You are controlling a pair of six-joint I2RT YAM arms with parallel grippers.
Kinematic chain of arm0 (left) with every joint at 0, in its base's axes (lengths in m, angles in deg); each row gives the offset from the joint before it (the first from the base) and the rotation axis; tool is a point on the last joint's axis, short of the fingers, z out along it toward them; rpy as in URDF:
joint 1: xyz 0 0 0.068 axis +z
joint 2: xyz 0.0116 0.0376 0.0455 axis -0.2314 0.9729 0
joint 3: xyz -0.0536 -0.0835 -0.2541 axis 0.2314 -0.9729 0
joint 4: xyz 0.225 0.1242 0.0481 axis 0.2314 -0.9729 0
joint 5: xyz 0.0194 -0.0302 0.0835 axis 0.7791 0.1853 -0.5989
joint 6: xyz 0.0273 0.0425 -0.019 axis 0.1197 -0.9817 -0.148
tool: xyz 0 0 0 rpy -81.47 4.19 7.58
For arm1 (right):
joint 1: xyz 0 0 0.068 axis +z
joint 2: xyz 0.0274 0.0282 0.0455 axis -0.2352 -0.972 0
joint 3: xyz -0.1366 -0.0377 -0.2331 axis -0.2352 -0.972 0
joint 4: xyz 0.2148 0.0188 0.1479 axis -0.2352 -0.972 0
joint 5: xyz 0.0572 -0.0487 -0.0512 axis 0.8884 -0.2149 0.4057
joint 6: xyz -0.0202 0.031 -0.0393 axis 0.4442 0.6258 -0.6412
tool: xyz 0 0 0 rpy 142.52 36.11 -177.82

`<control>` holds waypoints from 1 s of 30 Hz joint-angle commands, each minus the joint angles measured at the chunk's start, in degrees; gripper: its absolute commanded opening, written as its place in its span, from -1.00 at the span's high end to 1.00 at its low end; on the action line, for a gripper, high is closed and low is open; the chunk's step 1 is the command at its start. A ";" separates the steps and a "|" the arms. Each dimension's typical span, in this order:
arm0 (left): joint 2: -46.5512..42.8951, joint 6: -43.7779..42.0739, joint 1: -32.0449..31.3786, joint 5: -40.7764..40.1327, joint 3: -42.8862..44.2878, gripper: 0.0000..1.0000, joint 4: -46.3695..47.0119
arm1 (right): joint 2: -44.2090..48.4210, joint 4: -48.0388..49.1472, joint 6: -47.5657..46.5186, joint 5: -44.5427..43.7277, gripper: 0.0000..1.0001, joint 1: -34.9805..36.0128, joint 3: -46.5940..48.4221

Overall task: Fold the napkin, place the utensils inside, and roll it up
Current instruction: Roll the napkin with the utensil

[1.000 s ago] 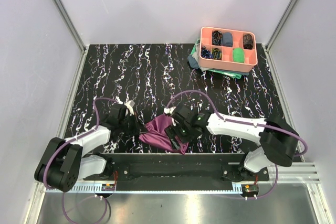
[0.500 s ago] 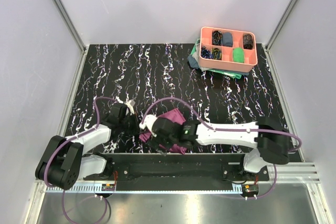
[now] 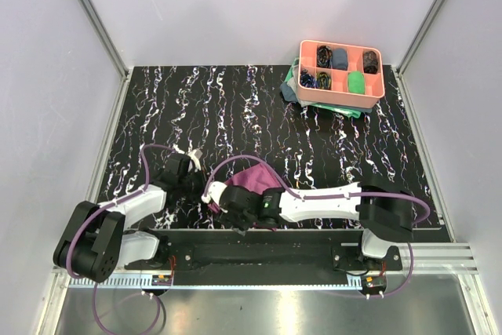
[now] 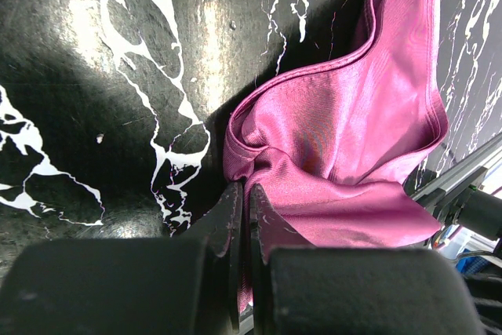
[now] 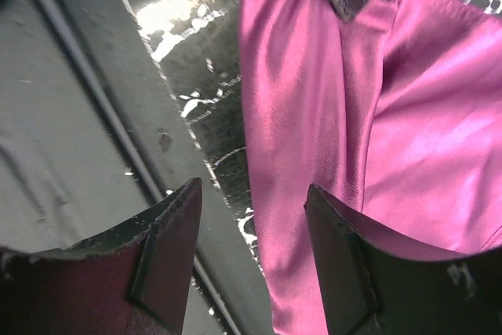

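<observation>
The plum-purple napkin (image 3: pixel 255 178) lies bunched near the table's front edge, partly under my right arm. In the left wrist view my left gripper (image 4: pixel 241 192) is shut on a gathered corner of the napkin (image 4: pixel 353 131), with cloth pinched between its fingertips. Seen from above, that left gripper (image 3: pixel 201 186) sits at the napkin's left end. My right gripper (image 3: pixel 216 200) has reached across to the same end. Its jaws stand open in its wrist view (image 5: pixel 252 194), astride the napkin's (image 5: pixel 392 115) near edge, with nothing gripped. The utensils are out of view.
A coral compartment tray (image 3: pixel 342 43) with small cloth rolls sits at the back right on a teal-green cloth (image 3: pixel 292 88). The black mounting rail (image 3: pixel 259 245) runs along the front edge, just below the napkin. Grey walls enclose the table.
My right arm has swung left across the napkin to its left end, and its jaws have narrowed somewhat. More of the napkin is covered now. The left gripper has stayed put, still pinching the cloth.
</observation>
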 commanded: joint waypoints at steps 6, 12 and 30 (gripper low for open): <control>2.51 -2.23 -0.09 -5.02 -0.89 1.00 -5.89 | -3.20 2.23 -0.70 -6.36 -0.39 0.20 -0.74; 3.13 -2.58 -0.09 -4.58 -0.37 1.00 -5.89 | -4.78 2.32 -1.14 -5.75 -0.41 -1.29 -0.74; -6.08 -1.62 2.63 -7.22 1.39 -0.16 -10.37 | -9.54 -1.11 3.61 5.83 0.24 -4.37 -1.88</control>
